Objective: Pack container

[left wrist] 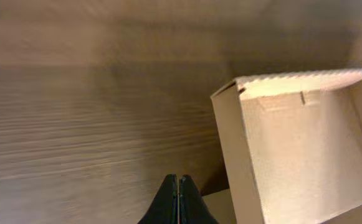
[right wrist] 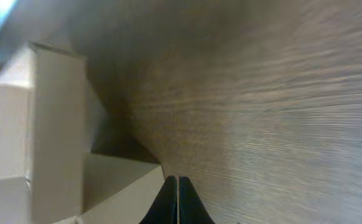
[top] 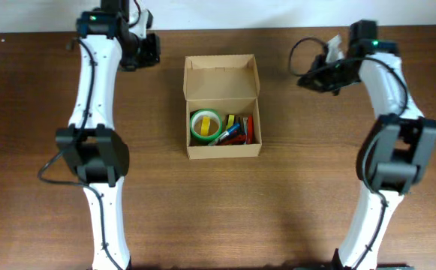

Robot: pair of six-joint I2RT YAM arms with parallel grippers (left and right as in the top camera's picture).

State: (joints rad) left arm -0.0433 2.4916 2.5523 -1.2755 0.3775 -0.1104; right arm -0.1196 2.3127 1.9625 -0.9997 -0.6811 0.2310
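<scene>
The container [top: 224, 151] is a brown cardboard box in the middle of the table, its flap lid [top: 221, 77] standing open at the far side. Inside lie a green tape roll [top: 205, 125] and several coloured pens [top: 238, 130]. My left gripper [top: 148, 50] is shut and empty, left of the lid near the far edge; its wrist view shows the shut fingertips [left wrist: 178, 182] beside the box wall [left wrist: 299, 155]. My right gripper [top: 313, 78] is shut and empty, right of the lid; its fingertips [right wrist: 178, 181] point past the box corner [right wrist: 50, 124].
The wooden table [top: 37, 90] spreads around the box. The table's far edge [top: 218, 30] lies just behind both grippers. Both arms reach from the near side along the left and right of the box.
</scene>
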